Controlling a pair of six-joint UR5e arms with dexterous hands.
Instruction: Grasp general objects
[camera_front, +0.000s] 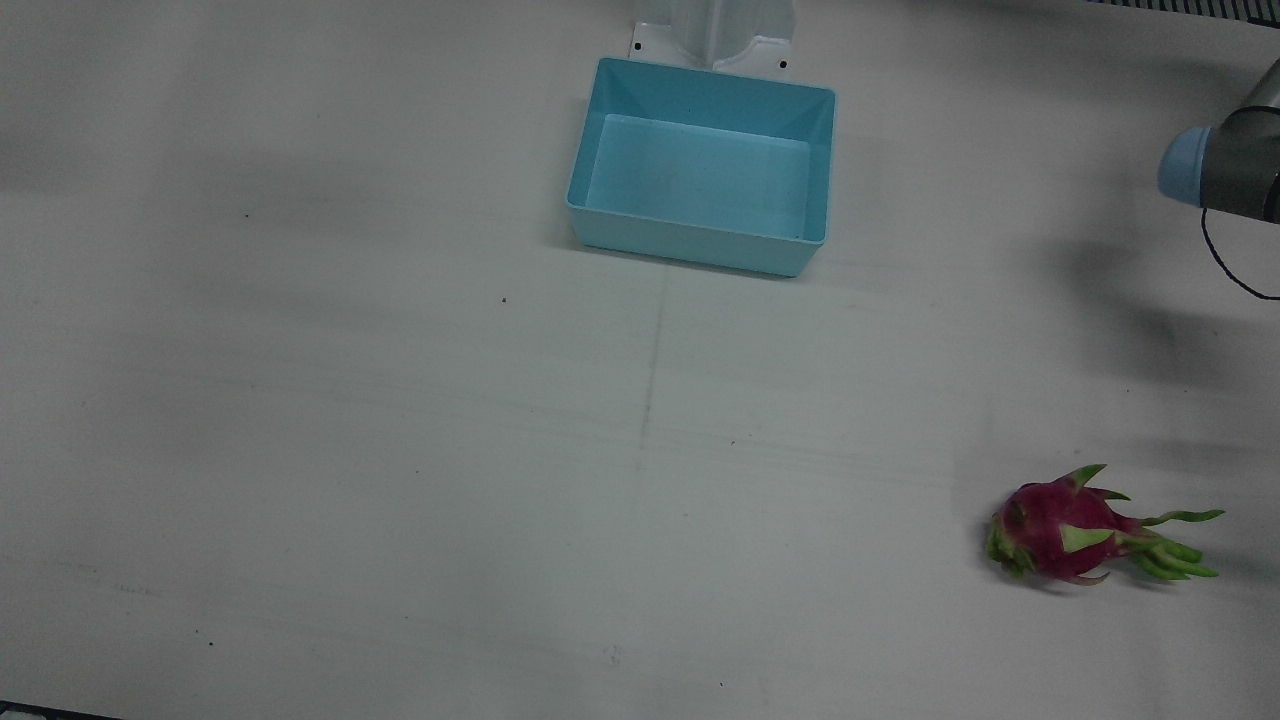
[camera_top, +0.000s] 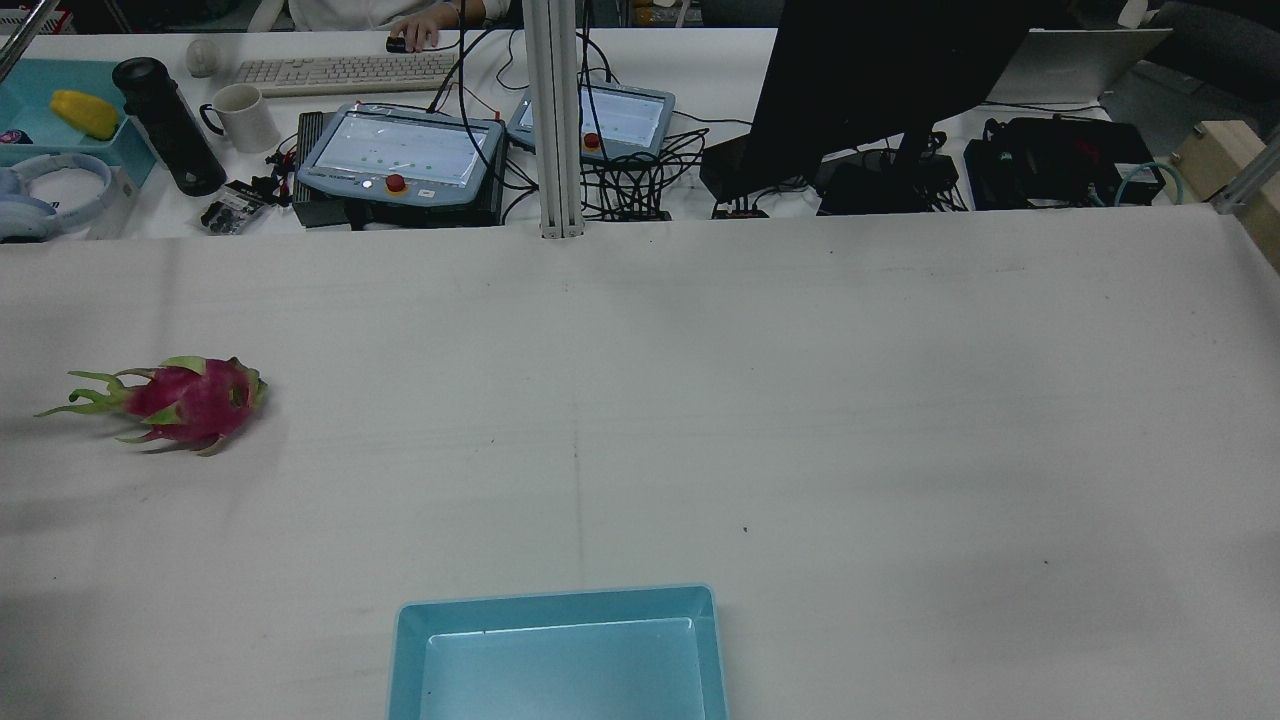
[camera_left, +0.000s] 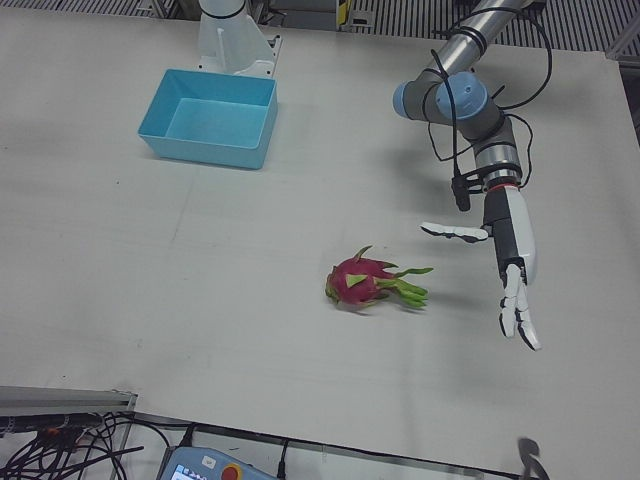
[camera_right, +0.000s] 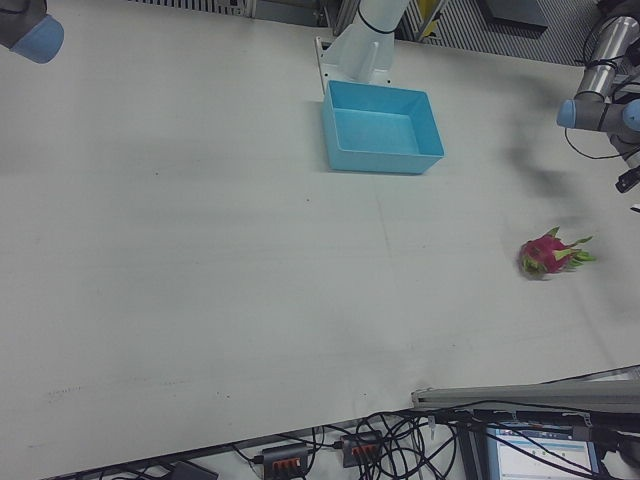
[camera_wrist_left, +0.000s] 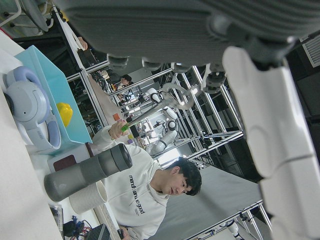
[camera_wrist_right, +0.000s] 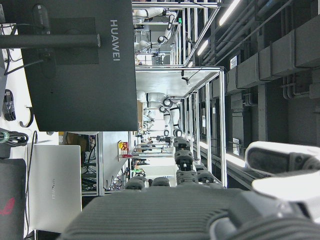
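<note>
My left hand (camera_left: 508, 262) spread wide, holds nothing, near dragon fruit (camera_left: 372, 284). Fruit's leafy end points at it. Right hand (camera_wrist_right: 210, 210) far off, can't tell.

bin (camera_front: 700, 245): glossy smooth plastic | table (camera_front: 400, 450): matt white | dragon fruit (camera_front: 1060, 530): scaly skin
</note>
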